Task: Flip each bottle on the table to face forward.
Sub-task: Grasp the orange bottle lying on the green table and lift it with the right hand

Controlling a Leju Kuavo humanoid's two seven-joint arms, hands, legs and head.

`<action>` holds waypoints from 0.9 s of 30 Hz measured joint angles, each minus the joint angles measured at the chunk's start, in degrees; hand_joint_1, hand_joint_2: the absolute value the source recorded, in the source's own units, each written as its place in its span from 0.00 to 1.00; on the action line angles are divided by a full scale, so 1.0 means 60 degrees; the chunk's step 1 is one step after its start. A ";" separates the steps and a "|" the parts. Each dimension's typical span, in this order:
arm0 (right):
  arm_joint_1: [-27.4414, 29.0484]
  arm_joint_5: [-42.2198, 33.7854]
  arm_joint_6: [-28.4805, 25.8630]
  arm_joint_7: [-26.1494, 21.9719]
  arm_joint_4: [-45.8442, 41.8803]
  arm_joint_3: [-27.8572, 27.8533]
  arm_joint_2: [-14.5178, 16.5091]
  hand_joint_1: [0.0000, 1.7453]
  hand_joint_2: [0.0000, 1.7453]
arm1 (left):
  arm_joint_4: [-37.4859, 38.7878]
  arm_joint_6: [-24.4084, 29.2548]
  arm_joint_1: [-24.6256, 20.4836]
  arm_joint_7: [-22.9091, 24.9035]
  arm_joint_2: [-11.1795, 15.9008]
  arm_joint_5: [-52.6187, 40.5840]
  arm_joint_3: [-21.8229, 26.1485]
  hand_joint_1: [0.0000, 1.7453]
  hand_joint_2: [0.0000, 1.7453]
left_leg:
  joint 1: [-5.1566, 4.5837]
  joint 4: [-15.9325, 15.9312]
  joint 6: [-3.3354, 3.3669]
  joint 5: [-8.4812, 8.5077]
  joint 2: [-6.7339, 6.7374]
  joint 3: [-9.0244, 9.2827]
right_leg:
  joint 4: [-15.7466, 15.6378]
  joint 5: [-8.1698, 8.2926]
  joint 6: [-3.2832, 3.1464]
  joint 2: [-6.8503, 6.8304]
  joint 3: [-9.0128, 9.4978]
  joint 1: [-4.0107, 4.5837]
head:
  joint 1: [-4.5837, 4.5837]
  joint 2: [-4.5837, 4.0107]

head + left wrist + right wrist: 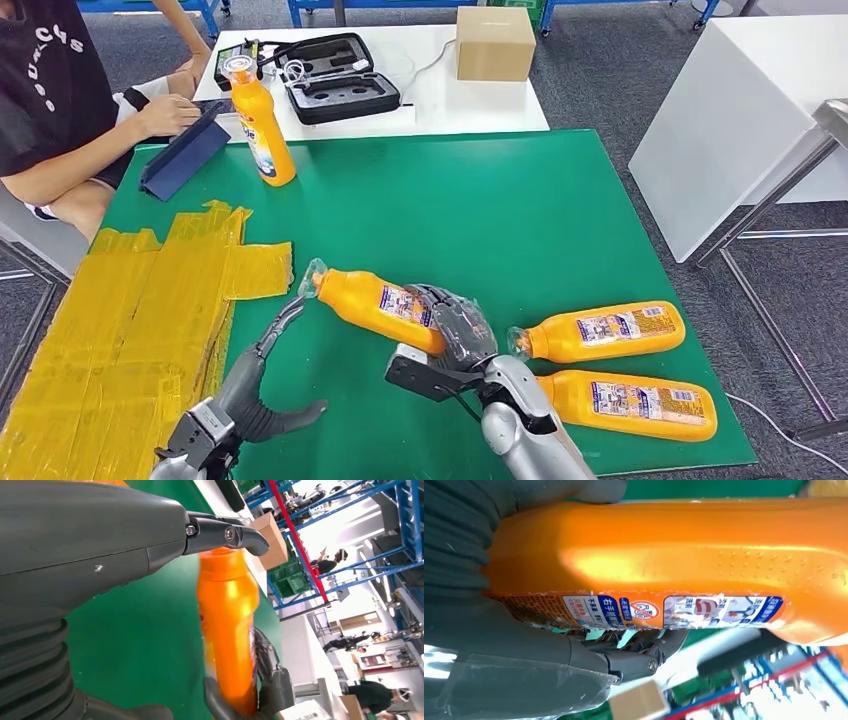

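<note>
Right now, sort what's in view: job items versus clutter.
Job items:
- held bottle, gripped by the right hand, left hand at its cap
- two lying bottles
- upright bottle

Clutter:
- cardboard box
- black case
- yellow tape patch
- tablet

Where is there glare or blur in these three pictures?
Right wrist view: a bright highlight runs along the held bottle, and the background beyond it is blurred. Left wrist view: the hall behind the shelving is washed out white. Head view: evenly lit and sharp, with soft sheen on the yellow tape.
</note>
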 joint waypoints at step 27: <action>0.0848 -0.3293 -0.0589 -0.2679 -0.1296 -0.0863 0.1990 1.00 1.00 | 0.1787 -0.1388 -0.1215 0.2429 -0.0792 0.6129 -0.0286 0.00 1.00 | 0.0000 0.0000 0.0000 0.0000 -0.0001 -0.0039 | 0.0001 0.0001 0.0000 -0.0001 -0.0039 0.0000 | 0.0000 0.0000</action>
